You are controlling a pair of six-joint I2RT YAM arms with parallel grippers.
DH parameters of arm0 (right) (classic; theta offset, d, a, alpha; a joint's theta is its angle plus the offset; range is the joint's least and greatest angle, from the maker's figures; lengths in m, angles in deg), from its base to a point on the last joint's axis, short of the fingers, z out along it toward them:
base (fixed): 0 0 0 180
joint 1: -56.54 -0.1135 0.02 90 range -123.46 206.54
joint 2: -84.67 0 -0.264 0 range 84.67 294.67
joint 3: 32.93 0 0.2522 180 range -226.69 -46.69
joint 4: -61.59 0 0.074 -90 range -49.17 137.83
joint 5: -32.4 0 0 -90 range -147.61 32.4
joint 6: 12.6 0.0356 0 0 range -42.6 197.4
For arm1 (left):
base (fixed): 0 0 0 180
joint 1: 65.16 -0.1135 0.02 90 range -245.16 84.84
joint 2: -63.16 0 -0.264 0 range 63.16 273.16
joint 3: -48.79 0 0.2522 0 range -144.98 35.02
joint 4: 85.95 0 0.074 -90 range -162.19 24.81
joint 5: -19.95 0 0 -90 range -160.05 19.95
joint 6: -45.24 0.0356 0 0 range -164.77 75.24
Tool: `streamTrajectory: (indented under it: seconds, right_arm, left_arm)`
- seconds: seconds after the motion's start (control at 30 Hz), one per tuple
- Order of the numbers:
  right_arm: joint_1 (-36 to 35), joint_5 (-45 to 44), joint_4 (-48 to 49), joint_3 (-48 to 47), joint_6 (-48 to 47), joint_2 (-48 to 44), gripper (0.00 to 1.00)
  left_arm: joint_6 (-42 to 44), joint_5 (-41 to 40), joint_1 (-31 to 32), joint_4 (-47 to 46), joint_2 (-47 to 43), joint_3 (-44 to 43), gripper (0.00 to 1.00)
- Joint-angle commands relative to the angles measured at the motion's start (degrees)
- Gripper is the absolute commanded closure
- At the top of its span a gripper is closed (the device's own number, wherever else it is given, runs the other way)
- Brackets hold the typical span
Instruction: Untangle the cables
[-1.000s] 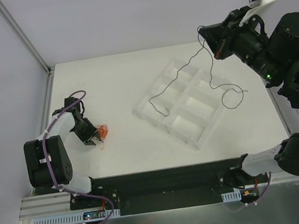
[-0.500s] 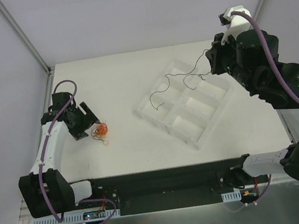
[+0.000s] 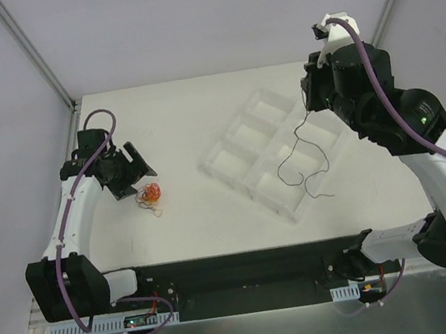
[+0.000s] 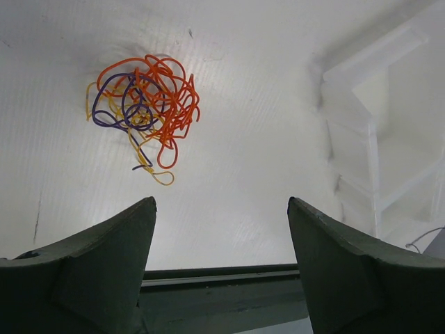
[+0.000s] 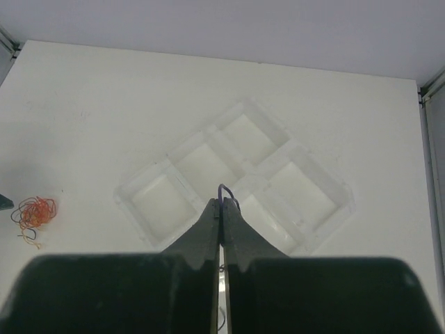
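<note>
**Cables:** two items.
- One tangled bundle [image 3: 150,194] lies on the table [image 3: 172,115], at 4 o'clock from the left gripper [image 3: 128,172].
- One loose dark cable [image 3: 299,133] hangs over the tray [image 3: 208,168].

**Bundle detail:** only the left wrist view resolves the bundle [image 4: 142,104] into orange, purple and yellow strands. The number of strands cannot be counted.

**Left gripper** [image 4: 221,202]**:** fingers wide apart, holding nothing.

**Right gripper** [image 5: 221,212]**:** fingers pressed together on the dark cable [image 5: 226,189]. The hanging length is partly hidden in this view and shows in full only from above.

**Tray:** one, partly masked by those fingers.

Orange, purple, yellow cables [image 4: 147,99]
</note>
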Motion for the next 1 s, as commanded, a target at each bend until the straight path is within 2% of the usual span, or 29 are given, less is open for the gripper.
streamTrajectory:
  seconds: [0.0,0.3,0.67,0.97]
  right_arm:
    - [1.4,0.2,1.5,3.0,1.0,-2.2,1.00]
    - [2.7,2.0,3.9,9.5,3.7,-4.5,1.00]
    - [3.4,3.0,4.5,10.5,3.7,-4.5,1.00]
    - [3.9,4.5,15.0,29.8,4.5,-8.3,1.00]
  left_arm:
    - [-0.3,2.6,1.0,1.1,-0.3,-2.0,0.24]
    - [0.0,2.9,2.7,1.2,0.8,-2.9,0.24]
    - [0.2,3.1,3.0,1.1,-1.0,-0.5,0.23]
    - [-0.5,3.9,3.2,1.1,-1.7,0.1,0.23]
